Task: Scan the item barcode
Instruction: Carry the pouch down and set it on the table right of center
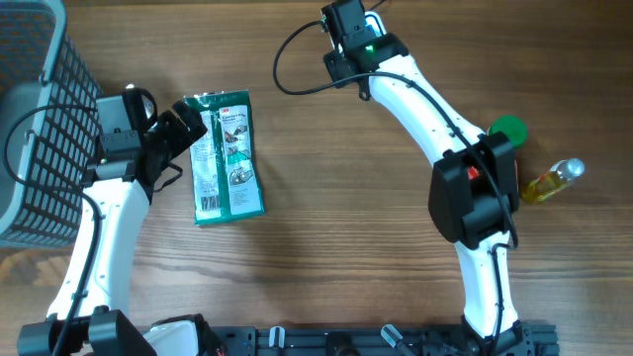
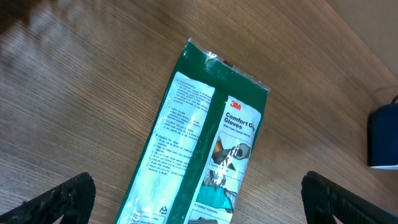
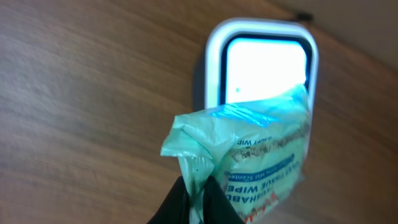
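Observation:
A pale green packet of wipes (image 3: 267,149) hangs from its crumpled top corner, which my right gripper (image 3: 198,193) is shut on. Just beyond the packet, a white-rimmed scanner (image 3: 261,62) lies on the table with its window glowing, and the packet's upper edge overlaps that window. In the overhead view my right gripper (image 1: 348,25) is stretched to the table's far edge and hides the packet. My left gripper (image 2: 199,205) is open, its fingertips (image 2: 62,199) wide apart near the upper left edge of a green gloves packet (image 2: 205,137) lying flat on the table (image 1: 227,153).
A dark wire basket (image 1: 40,119) stands at the left edge beside my left arm. At the right lie a green-capped item (image 1: 509,129) and a small bottle of yellow liquid (image 1: 554,181). A dark object (image 2: 382,137) sits at the left wrist view's right edge.

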Action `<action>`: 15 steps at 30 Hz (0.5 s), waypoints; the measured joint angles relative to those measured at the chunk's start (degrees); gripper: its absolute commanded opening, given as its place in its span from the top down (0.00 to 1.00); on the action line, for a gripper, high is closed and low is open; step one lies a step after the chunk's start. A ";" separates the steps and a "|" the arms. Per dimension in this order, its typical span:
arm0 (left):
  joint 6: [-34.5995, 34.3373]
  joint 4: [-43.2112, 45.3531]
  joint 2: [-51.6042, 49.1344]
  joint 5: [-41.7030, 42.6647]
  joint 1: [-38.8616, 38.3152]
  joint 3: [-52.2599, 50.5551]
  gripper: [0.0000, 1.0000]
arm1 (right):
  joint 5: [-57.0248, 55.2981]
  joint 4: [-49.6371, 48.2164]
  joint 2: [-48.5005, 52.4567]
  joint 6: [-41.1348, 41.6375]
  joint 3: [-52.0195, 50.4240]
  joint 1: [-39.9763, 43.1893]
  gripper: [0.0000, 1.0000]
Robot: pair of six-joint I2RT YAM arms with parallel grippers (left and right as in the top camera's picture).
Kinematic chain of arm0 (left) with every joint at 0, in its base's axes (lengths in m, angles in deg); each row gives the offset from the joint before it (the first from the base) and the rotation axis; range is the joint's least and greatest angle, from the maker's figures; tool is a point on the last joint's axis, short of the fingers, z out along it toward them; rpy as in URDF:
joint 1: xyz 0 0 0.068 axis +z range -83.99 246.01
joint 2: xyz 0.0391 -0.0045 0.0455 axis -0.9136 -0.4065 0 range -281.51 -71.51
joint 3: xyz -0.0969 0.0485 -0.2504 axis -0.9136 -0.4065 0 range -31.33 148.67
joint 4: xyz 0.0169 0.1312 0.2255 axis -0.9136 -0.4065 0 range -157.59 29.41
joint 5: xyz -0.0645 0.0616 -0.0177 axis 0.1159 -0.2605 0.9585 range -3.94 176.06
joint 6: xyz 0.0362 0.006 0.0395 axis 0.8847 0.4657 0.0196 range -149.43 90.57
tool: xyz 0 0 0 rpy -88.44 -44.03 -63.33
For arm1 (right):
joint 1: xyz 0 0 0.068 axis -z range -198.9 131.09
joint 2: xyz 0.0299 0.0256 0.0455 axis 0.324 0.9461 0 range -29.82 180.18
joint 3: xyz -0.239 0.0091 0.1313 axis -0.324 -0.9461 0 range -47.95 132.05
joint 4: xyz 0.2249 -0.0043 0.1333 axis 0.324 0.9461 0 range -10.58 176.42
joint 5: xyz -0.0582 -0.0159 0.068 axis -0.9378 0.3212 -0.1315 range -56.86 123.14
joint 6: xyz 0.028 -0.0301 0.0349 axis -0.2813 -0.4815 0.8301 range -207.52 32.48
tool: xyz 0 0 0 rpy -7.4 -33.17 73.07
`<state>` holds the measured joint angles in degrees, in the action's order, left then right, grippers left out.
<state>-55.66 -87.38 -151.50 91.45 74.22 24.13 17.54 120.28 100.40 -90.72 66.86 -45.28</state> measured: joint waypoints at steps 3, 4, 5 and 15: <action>0.00 -0.02 0.00 0.00 0.00 0.00 0.00 | -0.35 4.48 -4.52 0.57 -0.26 1.29 0.96; 0.00 0.00 0.00 0.00 0.00 0.00 0.00 | -0.50 6.19 -6.47 0.57 -0.26 1.77 0.96; 0.00 -0.02 0.00 -0.02 0.00 0.00 0.00 | -0.48 8.11 -8.61 0.79 -0.26 2.21 0.96; 0.00 0.00 0.00 0.00 0.02 0.00 0.00 | 10.80 37.77 -20.94 1.36 -0.35 3.39 0.96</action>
<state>-55.66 -87.38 -151.50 91.45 74.24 24.13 28.34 158.05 79.46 -89.36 66.51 -41.89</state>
